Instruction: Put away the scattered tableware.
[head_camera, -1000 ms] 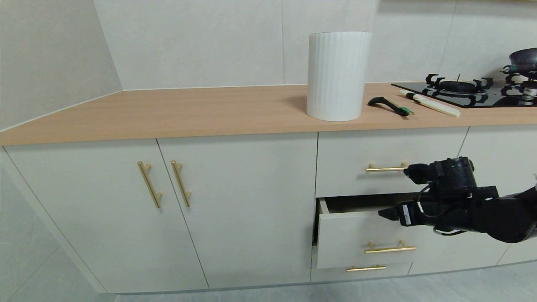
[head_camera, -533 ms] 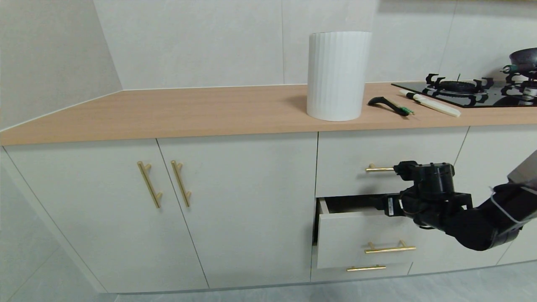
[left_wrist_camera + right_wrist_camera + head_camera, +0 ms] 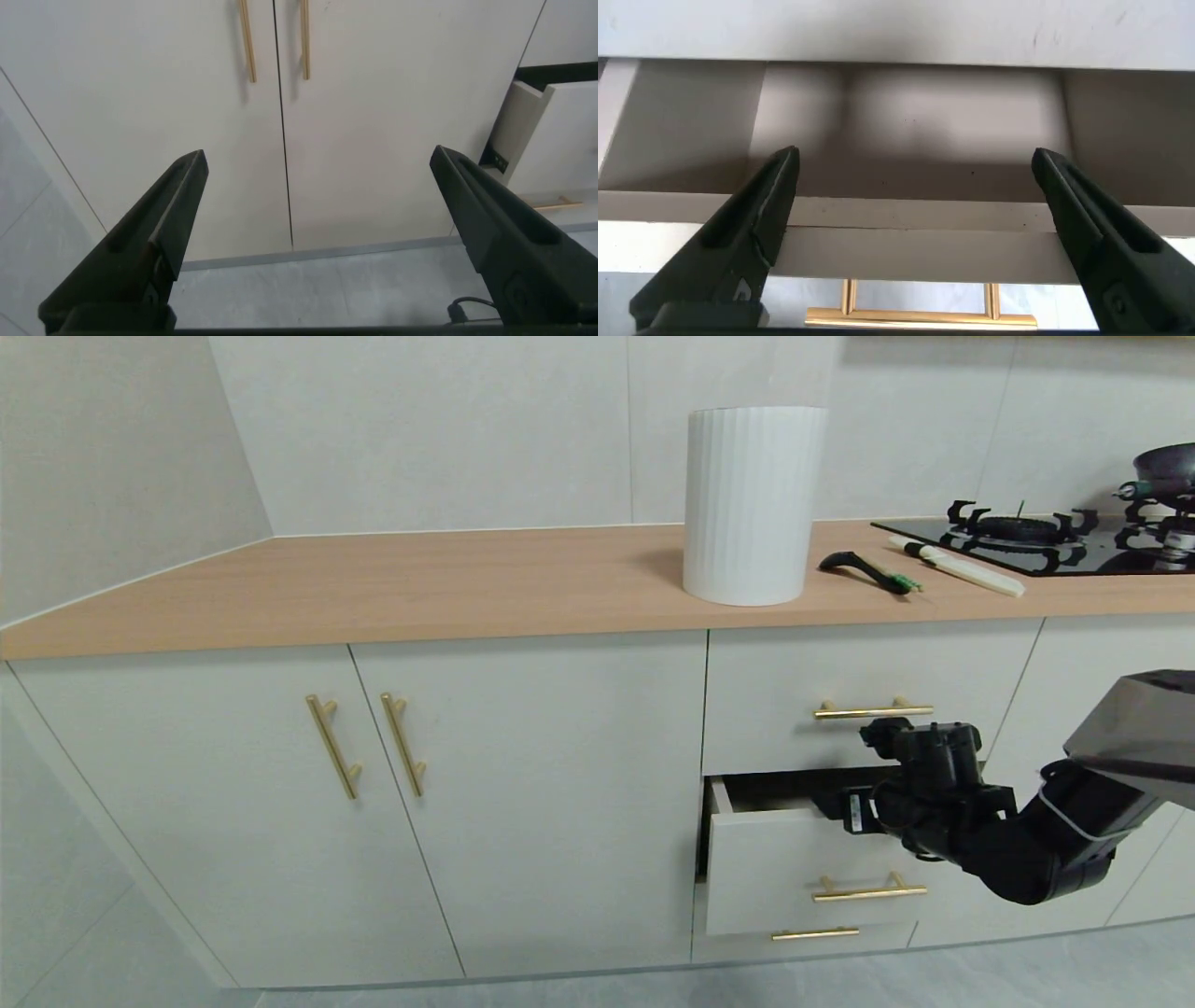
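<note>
Knife (image 3: 957, 567) flat on countertop (image 3: 467, 583), long axis diagonal; right gripper open at drawer (image 3: 775, 849).

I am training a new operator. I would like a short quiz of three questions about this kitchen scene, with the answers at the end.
1. True or false: the drawer in front of the right gripper is fully shut.
2. Which thing stands on the countertop, to the left of the stove?
A) a white ribbed container
B) a kettle
C) a stack of plates
3. Fill in the missing word: the fingers of the left gripper and of the right gripper both stand ____.

Key
1. False: it is pulled partly out.
2. A
3. open
</note>
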